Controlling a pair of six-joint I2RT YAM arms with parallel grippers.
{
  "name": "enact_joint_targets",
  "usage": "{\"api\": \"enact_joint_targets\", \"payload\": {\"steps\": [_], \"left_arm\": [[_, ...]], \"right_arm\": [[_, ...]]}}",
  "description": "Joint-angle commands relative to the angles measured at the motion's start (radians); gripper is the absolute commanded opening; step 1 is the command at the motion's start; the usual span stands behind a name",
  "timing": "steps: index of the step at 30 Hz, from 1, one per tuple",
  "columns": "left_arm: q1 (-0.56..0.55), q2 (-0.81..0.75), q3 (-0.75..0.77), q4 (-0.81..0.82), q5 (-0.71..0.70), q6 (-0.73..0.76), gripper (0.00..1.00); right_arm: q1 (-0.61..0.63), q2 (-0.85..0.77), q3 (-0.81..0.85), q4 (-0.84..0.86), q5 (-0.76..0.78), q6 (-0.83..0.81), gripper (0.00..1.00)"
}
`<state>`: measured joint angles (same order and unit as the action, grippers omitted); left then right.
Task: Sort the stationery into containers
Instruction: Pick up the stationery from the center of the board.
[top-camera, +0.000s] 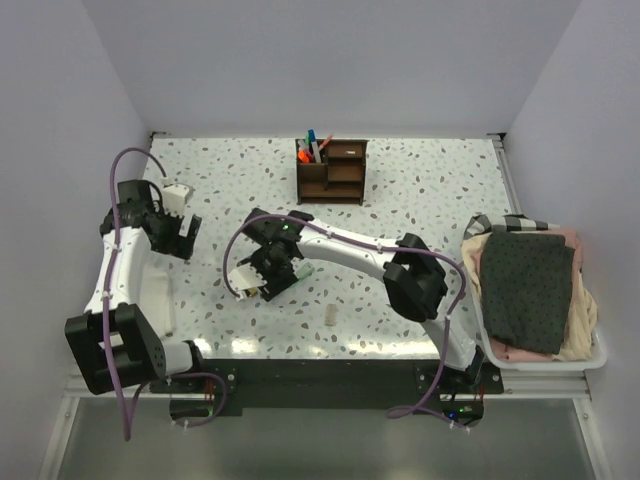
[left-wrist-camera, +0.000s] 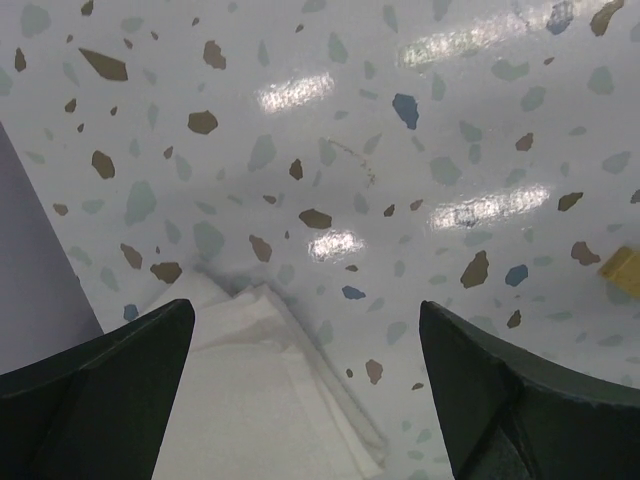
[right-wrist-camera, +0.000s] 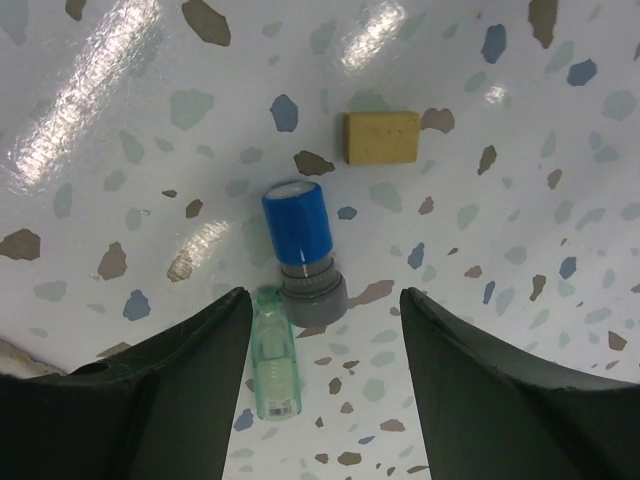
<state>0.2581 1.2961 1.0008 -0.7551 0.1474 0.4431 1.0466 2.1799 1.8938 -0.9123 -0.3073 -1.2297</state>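
At the near right edge of the speckled table (top-camera: 420, 190), a basket of cloths (top-camera: 596, 352) is set aside from the work. A tan eraser block (top-camera: 331, 314) lies alone, not yet sorted.

Further in, the right gripper (right-wrist-camera: 322, 300) is lowered over two pieces lying side by side: a blue-capped piece (right-wrist-camera: 298, 222) with a grey base, and a small clear green piece (right-wrist-camera: 274, 350). Its jaws are parted on either side of the pair, and nothing is gripped. The placement suggests a pickup is being lined up.

To the left, the left gripper (left-wrist-camera: 305, 320) is held fully spread and empty above a white folded cloth (left-wrist-camera: 250, 390), apparently parked out of the way.

At the far edge stands the dark wooden desk organizer (top-camera: 340, 178). Pens and markers (top-camera: 311, 148) are stood upright in its rear left compartment, so sorting is partly done.

No brand, label or writing can be read anywhere.
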Motion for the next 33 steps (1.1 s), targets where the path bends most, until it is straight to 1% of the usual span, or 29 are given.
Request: {"api": "enact_joint_targets", "payload": {"steps": [1, 6, 12, 24, 33], "left_arm": [[-0.068, -0.004, -0.004, 0.100, -0.008, -0.032, 1.00], [-0.063, 0.005, 0.036, 0.120, 0.004, -0.086, 1.00], [-0.036, -0.001, 0.052, 0.123, 0.037, -0.129, 1.00], [-0.034, -0.017, 0.041, 0.096, 0.043, -0.121, 1.00], [-0.046, -0.029, 0.039, 0.108, 0.044, -0.116, 1.00]], "right_arm": [[0.015, 0.023, 0.036, -0.072, 0.059, -0.042, 0.64], [0.026, 0.052, 0.054, -0.105, 0.062, -0.034, 0.63], [0.026, 0.066, 0.050, -0.074, 0.057, -0.027, 0.63], [0.056, 0.092, 0.060, 0.032, 0.025, 0.029, 0.63], [0.079, 0.153, 0.119, 0.006, 0.060, 0.056, 0.61]]}}
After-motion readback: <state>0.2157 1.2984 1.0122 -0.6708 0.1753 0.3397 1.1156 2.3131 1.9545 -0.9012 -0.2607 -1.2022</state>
